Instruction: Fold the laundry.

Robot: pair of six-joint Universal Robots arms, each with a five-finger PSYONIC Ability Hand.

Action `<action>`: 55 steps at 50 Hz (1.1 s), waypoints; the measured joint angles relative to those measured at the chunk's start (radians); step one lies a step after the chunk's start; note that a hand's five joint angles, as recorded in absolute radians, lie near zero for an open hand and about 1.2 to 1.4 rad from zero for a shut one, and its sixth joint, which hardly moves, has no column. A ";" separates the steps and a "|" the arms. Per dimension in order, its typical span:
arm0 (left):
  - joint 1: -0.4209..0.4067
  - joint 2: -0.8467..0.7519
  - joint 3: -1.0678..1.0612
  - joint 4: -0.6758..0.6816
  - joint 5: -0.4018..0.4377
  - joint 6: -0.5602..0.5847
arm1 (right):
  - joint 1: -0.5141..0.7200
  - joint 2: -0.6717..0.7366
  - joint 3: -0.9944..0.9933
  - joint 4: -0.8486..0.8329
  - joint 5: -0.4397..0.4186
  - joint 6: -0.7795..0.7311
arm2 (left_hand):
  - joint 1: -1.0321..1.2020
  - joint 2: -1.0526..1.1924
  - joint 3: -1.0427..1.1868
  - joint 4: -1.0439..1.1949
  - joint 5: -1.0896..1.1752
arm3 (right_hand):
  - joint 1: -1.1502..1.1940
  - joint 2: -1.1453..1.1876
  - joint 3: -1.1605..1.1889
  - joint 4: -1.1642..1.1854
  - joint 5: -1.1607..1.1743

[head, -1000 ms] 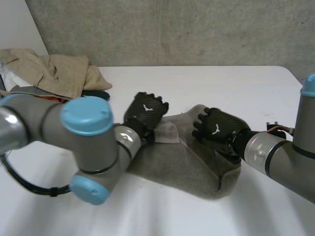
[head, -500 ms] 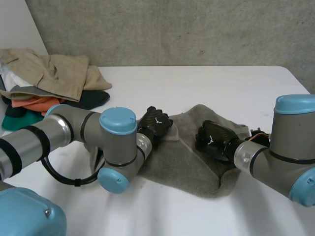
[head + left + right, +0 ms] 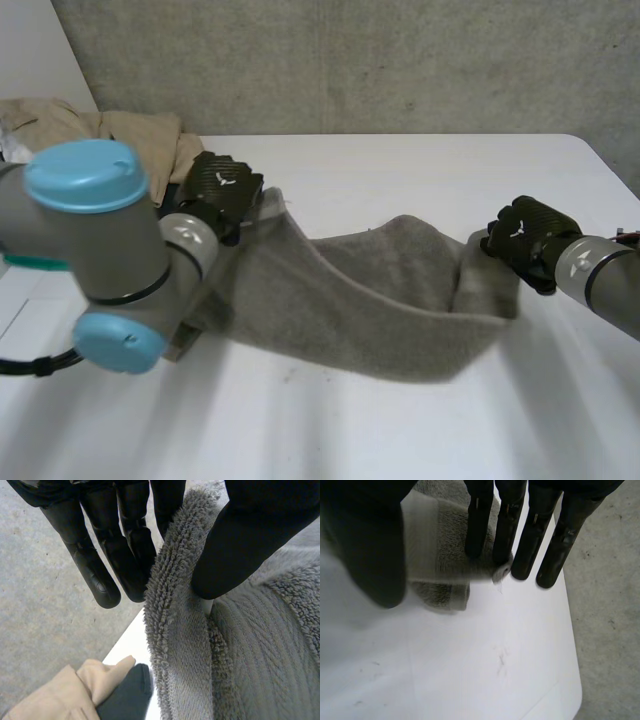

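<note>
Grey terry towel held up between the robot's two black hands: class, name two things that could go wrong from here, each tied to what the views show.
1. The right hand has a broad, folded part of the grey terry towel between its thumb and fingers, but a pull could slip it free.
2. The left hand grips the towel's edge close to the pile of beige clothing; a swing that way might snag or drag that pile.

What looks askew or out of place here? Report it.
Nothing is damaged or spilled. The grey towel hangs unevenly between the left hand and the right hand, each pinching one end. It sags in the middle onto the table. A rumpled clothes pile sits at the far corner.
</note>
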 measured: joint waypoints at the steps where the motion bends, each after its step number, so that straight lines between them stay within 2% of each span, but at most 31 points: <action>1: 0.005 0.017 -0.021 0.001 0.004 -0.002 | -0.005 -0.006 0.001 0.006 -0.013 0.008 | 0.000 0.000 0.000 0.000 0.000 | -0.051 -0.071 -0.071 -0.083 -0.087; 5: 0.014 0.059 -0.070 0.005 0.021 -0.006 | -0.020 -0.024 0.001 0.012 -0.079 0.047 | 0.000 0.000 0.000 0.000 0.000 | -0.057 -0.080 -0.085 -0.095 -0.103; 10: 0.018 0.069 -0.067 0.009 0.029 -0.008 | -0.031 -0.034 -0.007 0.040 -0.139 0.102 | 0.000 0.000 0.000 0.000 0.000 | -0.240 -0.283 -0.301 -0.318 -0.322; 23: 0.069 0.060 -0.023 0.011 0.024 -0.008 | -0.067 -0.030 0.005 0.173 -0.173 0.123 | 0.000 0.000 0.000 0.000 0.000 | -0.244 -0.284 -0.308 -0.326 -0.333; 33: 0.117 0.060 -0.016 0.010 0.023 -0.008 | -0.064 0.043 0.049 0.031 -0.250 0.114 | 0.000 0.001 0.000 0.000 0.000 | -0.244 -0.284 -0.308 -0.326 -0.333; 40: 0.124 0.060 -0.018 0.009 0.023 -0.014 | -0.051 0.129 0.038 -0.086 -0.260 0.115 | 0.000 0.001 0.000 0.000 0.000 | -0.221 -0.275 -0.281 -0.298 -0.293; 41: 0.125 0.060 -0.018 0.009 0.023 -0.019 | -0.041 0.162 0.025 -0.116 -0.255 0.117 | 0.000 0.001 0.000 0.000 0.000 | -0.091 -0.118 -0.132 -0.147 -0.163; 42: 0.126 0.060 -0.019 0.009 0.022 -0.022 | -0.036 0.175 0.018 -0.125 -0.252 0.118 | 0.000 0.001 0.000 0.000 0.000 | -0.091 -0.118 -0.132 -0.147 -0.163; 43: 0.126 0.060 -0.019 0.009 0.022 -0.024 | -0.033 0.185 0.011 -0.132 -0.249 0.119 | 0.000 0.001 0.000 0.000 0.000 | 0.150 0.162 0.129 0.114 0.080; 45: 0.130 0.061 -0.019 0.008 0.022 -0.033 | -0.022 0.215 -0.019 -0.145 -0.234 0.124 | 0.000 0.001 0.000 0.000 0.000 | 0.186 0.204 0.190 0.155 0.119; 46: 0.133 0.062 -0.020 0.007 0.022 -0.040 | -0.015 0.230 -0.041 -0.148 -0.221 0.127 | 0.000 0.001 0.000 0.000 0.000 | 0.443 0.523 0.510 0.495 0.458; 50: 0.141 0.076 -0.030 0.001 0.023 -0.067 | -0.007 0.240 -0.084 -0.132 -0.191 0.135 | 0.000 0.001 0.000 0.000 0.000 | 0.446 0.533 0.534 0.524 0.489; 55: 0.147 0.134 -0.076 -0.007 0.028 -0.112 | -0.009 0.157 -0.113 -0.062 -0.160 0.158 | 0.000 0.001 0.000 0.000 0.000 | 0.446 0.533 0.534 0.524 0.490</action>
